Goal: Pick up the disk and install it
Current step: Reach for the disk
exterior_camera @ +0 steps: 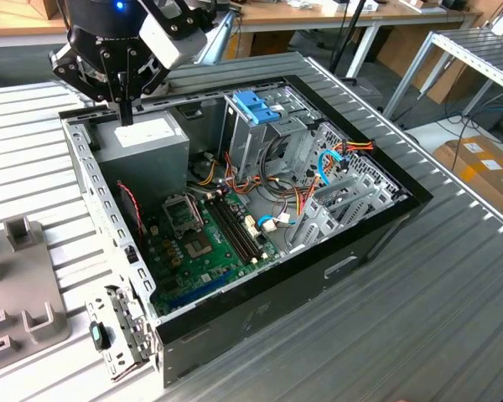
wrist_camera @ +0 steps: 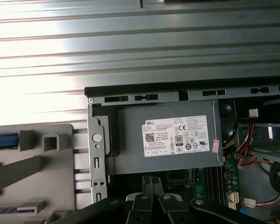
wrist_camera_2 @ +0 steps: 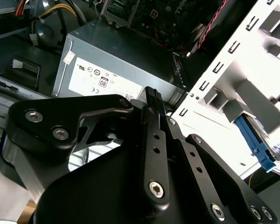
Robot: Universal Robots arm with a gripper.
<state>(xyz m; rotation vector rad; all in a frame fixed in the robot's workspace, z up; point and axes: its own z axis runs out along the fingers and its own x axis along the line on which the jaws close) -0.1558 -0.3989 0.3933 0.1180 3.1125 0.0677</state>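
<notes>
My gripper (exterior_camera: 126,113) hangs over the back left corner of the open computer case (exterior_camera: 377,226), just above the grey power supply box (exterior_camera: 147,138) with its white sticker. The two black fingers (wrist_camera_2: 151,100) lie pressed together with nothing between them, and both wrist views show them shut (wrist_camera: 151,183). The disk shows as a blue side rail (wrist_camera: 2,140) lying in the grey holder (wrist_camera: 37,168) beside the case. In the second wrist view the same blue rail (wrist_camera_2: 254,140) sits in that holder, with a bit of label next to it.
Inside the case a bright blue latch (exterior_camera: 256,105) tops the grey drive cage (exterior_camera: 243,138). The green motherboard (exterior_camera: 201,243) and loose coloured cables (exterior_camera: 310,188) fill the floor. The case's perforated metal wall (exterior_camera: 92,184) stands at the exterior view's right, away from the gripper. The grey holder (exterior_camera: 17,276) lies on the ribbed table at the exterior view's left.
</notes>
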